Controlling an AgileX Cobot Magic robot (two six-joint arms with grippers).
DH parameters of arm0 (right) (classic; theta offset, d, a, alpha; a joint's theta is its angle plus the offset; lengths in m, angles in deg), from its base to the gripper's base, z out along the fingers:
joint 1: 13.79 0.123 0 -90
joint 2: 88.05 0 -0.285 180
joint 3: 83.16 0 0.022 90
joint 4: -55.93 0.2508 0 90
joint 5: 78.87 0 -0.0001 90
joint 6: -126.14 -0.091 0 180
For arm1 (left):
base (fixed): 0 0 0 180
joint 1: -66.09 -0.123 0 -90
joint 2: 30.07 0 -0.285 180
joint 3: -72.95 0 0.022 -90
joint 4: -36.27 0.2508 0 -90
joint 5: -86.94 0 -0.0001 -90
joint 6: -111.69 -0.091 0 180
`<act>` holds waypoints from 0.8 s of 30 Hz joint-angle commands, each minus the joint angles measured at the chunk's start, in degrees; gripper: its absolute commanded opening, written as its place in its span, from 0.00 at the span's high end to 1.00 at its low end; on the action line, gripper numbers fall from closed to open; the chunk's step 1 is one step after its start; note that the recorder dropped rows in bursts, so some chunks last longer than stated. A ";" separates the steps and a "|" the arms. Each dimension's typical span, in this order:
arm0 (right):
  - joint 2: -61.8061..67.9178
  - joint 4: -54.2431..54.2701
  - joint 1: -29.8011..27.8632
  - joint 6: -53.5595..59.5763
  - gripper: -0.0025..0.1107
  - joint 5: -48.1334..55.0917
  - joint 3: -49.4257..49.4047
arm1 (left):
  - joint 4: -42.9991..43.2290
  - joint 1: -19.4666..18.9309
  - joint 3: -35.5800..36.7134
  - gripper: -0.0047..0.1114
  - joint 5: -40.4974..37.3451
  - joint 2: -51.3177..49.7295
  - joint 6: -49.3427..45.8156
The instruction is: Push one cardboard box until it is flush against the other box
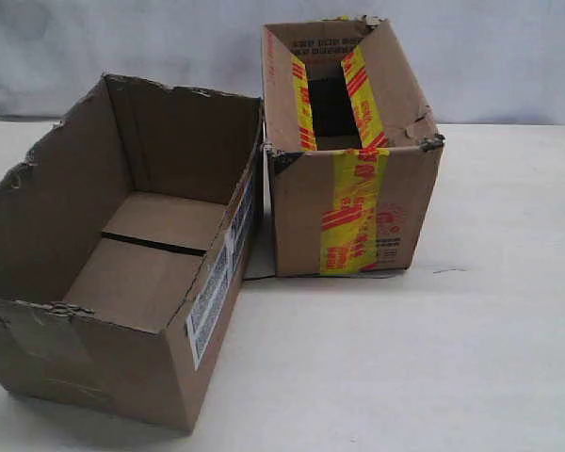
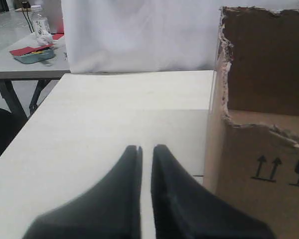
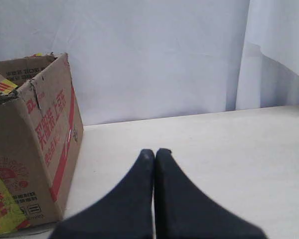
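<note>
The plain cardboard box [image 1: 122, 254] stands open at the left of the table, its white barcode label [image 1: 217, 282] facing the other box. The other box [image 1: 353, 198], with yellow-red tape, stands open at the back right. Their upper rims meet at the back; a narrow wedge of table shows between their bases at the front. Neither gripper shows in the exterior view. My left gripper [image 2: 146, 148] is shut to a thin slit and holds nothing, with the plain box [image 2: 261, 124] and its black symbols beside it. My right gripper [image 3: 155, 152] is shut and empty, apart from the taped box [image 3: 35, 144].
The pale table [image 1: 452, 339] stretches in front of and to the right of the boxes. A white curtain [image 3: 154, 55] hangs behind it. In the left wrist view the table's side edge [image 2: 20, 134] drops off, and beyond it a second table carries a bottle [image 2: 40, 22].
</note>
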 commanded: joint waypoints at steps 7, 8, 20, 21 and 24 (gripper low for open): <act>-0.23 0.10 -0.40 -0.08 0.98 0.19 -0.27 | -0.13 0.45 0.09 0.96 0.97 0.05 0.26; -0.23 0.10 -0.40 -0.08 0.98 0.19 -0.27 | -0.13 0.45 0.09 0.96 1.53 0.05 0.26; -0.23 0.10 -0.40 0.02 0.98 0.19 -0.27 | -10.93 0.45 -1.67 0.96 49.05 0.05 14.31; -0.23 0.10 -0.40 0.02 0.98 0.19 -0.27 | -8.23 0.45 -3.98 0.96 47.02 0.05 15.99; -0.23 0.10 -0.40 0.02 0.98 0.19 -0.27 | 3.70 0.45 -15.19 0.96 27.97 -1.02 24.24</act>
